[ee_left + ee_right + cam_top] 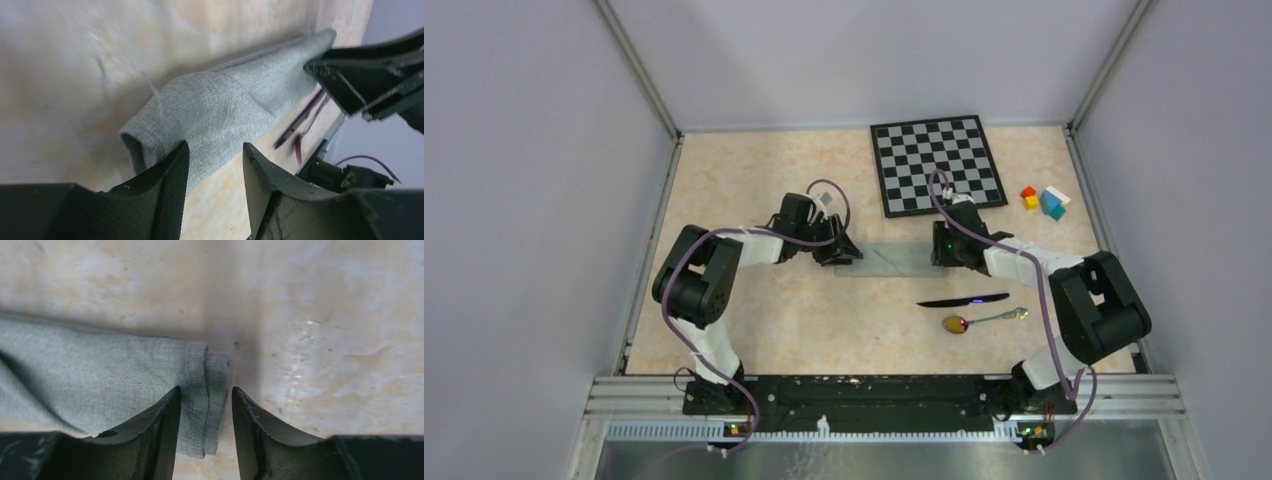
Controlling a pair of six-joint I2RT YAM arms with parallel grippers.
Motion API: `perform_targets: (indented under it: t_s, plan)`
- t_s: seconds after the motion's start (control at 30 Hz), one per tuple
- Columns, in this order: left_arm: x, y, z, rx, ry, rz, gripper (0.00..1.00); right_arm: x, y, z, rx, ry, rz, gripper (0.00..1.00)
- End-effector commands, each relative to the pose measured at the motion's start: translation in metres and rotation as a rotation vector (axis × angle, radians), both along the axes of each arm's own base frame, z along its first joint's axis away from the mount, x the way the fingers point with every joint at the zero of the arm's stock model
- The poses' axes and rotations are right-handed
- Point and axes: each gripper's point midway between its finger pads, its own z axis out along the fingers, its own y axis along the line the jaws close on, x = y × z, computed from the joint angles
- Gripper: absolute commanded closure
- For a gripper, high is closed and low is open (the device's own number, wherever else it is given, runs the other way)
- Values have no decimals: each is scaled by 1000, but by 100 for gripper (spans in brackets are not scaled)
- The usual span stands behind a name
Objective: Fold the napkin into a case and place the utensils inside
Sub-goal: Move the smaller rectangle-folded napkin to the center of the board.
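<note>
The napkin [894, 260] lies on the table as a narrow grey-green strip between my two grippers. My left gripper [844, 252] is at its left end. In the left wrist view the gripper [215, 146] is open, and the puffed-up cloth end [215, 105] touches the left finger [170, 175]. My right gripper [944, 250] is at the strip's right end. In the right wrist view the gripper [206, 390] is open, with the hemmed end [205, 385] lying between its fingers. The dark knife [964, 299] and the spoon [979, 320] lie on the table in front of the right end.
A black-and-white chessboard [937, 165] lies at the back. Small coloured blocks [1044, 200] sit to its right. Grey walls and metal rails enclose the table on three sides.
</note>
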Motion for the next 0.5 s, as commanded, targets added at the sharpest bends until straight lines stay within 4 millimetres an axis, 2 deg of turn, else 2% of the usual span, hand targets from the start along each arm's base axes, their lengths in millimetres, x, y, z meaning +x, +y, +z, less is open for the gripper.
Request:
perform_targets:
  t_s: [0.0, 0.2, 0.33, 0.4, 0.47]
  plan:
    - [-34, -17, 10, -45, 47, -4, 50, 12, -23, 17, -82, -43, -24, 57]
    - [-55, -42, 48, -102, 5, -71, 47, 6, -16, 41, -36, -59, 19, 50]
    - [-55, -34, 61, -52, -52, -76, 44, -6, -2, 58, 62, -68, 56, 48]
    - [-51, -27, 65, -21, -87, -66, 44, -15, 14, 59, 152, -49, 109, 48]
    - [-48, -18, 58, 18, -88, -48, 43, -20, 32, 59, 239, -30, 166, 48]
